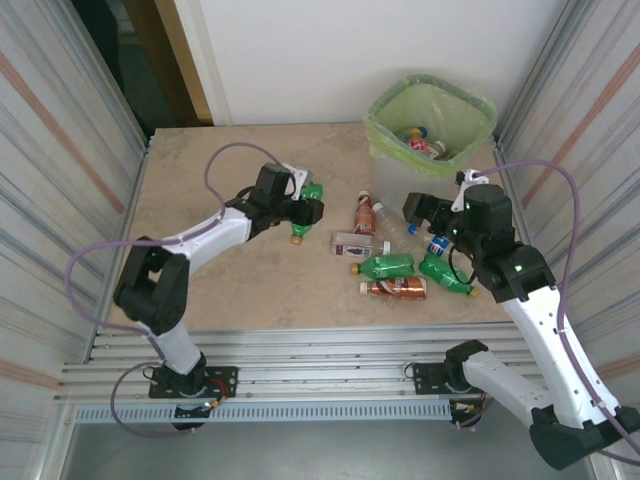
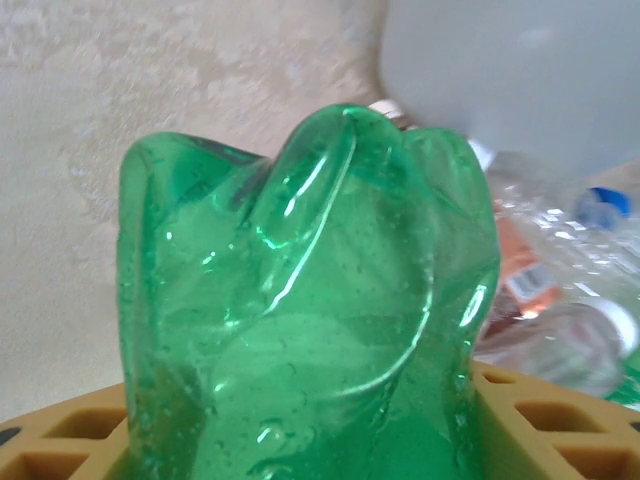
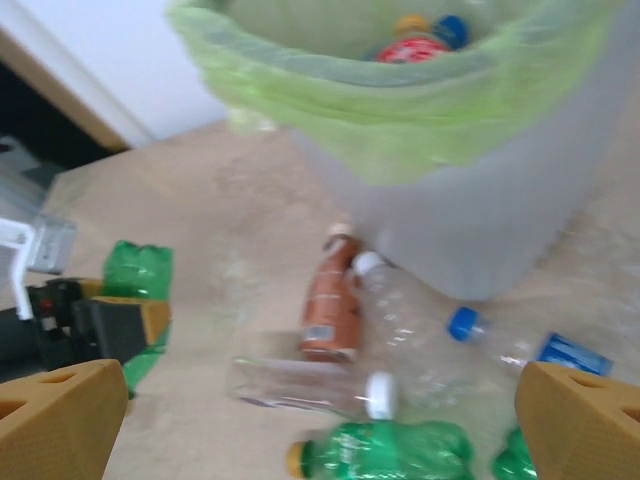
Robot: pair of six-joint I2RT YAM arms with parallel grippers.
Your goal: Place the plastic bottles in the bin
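My left gripper (image 1: 296,207) is shut on a green plastic bottle (image 1: 311,203) at the table's middle left. That bottle's crumpled base (image 2: 300,300) sits between my tan fingers (image 2: 560,425). Right of it lie several plastic bottles: a brown one (image 1: 364,213) (image 3: 328,300), a clear one with a white cap (image 1: 352,242) (image 3: 310,388), a green one (image 1: 388,265) (image 3: 385,450), another brown one (image 1: 398,288) and another green one (image 1: 445,272). My right gripper (image 1: 428,213) (image 3: 320,410) hangs open above them with nothing between its fingers. The bin (image 1: 430,125) (image 3: 450,200), lined with a light green bag, stands at the back right and holds several bottles (image 3: 420,40).
Corrugated metal walls (image 1: 60,150) close in both sides, and a white wall stands behind. A clear bottle with a blue cap (image 3: 500,340) lies close to the bin's foot. Bare tabletop (image 1: 200,170) stretches to the left and front left. A metal rail (image 1: 320,350) runs along the near edge.
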